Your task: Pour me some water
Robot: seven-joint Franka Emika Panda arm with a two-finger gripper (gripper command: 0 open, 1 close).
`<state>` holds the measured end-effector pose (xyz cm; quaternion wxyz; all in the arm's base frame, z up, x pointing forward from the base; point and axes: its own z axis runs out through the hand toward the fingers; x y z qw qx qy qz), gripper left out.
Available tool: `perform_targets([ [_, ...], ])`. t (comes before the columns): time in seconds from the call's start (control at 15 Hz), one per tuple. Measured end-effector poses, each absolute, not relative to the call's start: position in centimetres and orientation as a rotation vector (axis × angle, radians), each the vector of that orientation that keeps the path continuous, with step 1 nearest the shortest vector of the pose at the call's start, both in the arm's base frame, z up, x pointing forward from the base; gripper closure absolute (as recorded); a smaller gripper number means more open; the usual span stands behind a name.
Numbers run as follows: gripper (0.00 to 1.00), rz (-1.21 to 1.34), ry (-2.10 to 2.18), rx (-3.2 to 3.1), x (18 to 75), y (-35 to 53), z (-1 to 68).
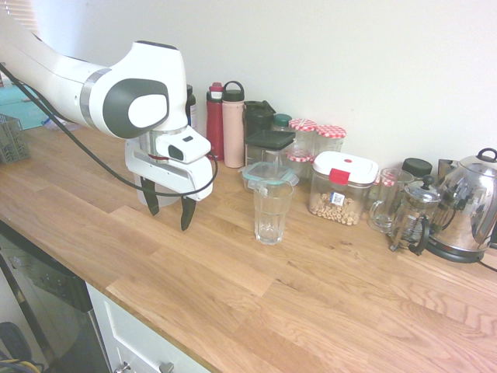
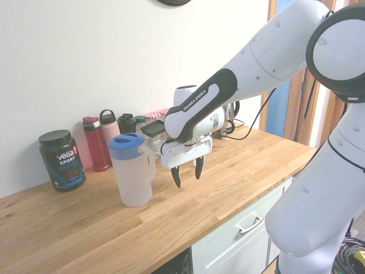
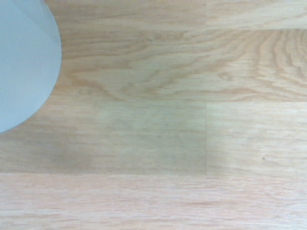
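Observation:
The tall frosted-white jug [image 2: 135, 174] with a blue lid [image 2: 126, 141] stands upright on the wooden counter [image 2: 228, 171], its handle turned toward the arm. The water inside it is too faint to make out. My gripper [image 2: 187, 173] hangs open and empty just above the counter, a short way beside the jug's handle and not touching it. In the first exterior view my gripper [image 1: 168, 210] hides most of the jug. A clear empty-looking drinking glass [image 1: 272, 211] stands on the counter beyond the gripper. The wrist view shows the jug's pale side [image 3: 24, 62] over bare wood.
Along the wall stand a black Vega tub [image 2: 61, 160], a red bottle [image 1: 215, 120], a pink bottle [image 1: 233, 124], lidded jars [image 1: 342, 186], a glass mug [image 1: 386, 200], a French press [image 1: 413, 215] and a steel kettle [image 1: 466, 206]. The counter's front edge [image 1: 155, 311] drops to drawers.

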<state>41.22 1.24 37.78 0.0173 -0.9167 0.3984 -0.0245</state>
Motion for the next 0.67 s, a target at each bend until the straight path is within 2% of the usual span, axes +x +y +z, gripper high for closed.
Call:
perform_targets([
  [0.27, 0.0, -0.125, 1.193, -2.855, 41.4, 1.9, 39.5],
  [0.67, 0.0, -0.268, 0.969, -2.887, 37.6, 7.0, 48.7],
])
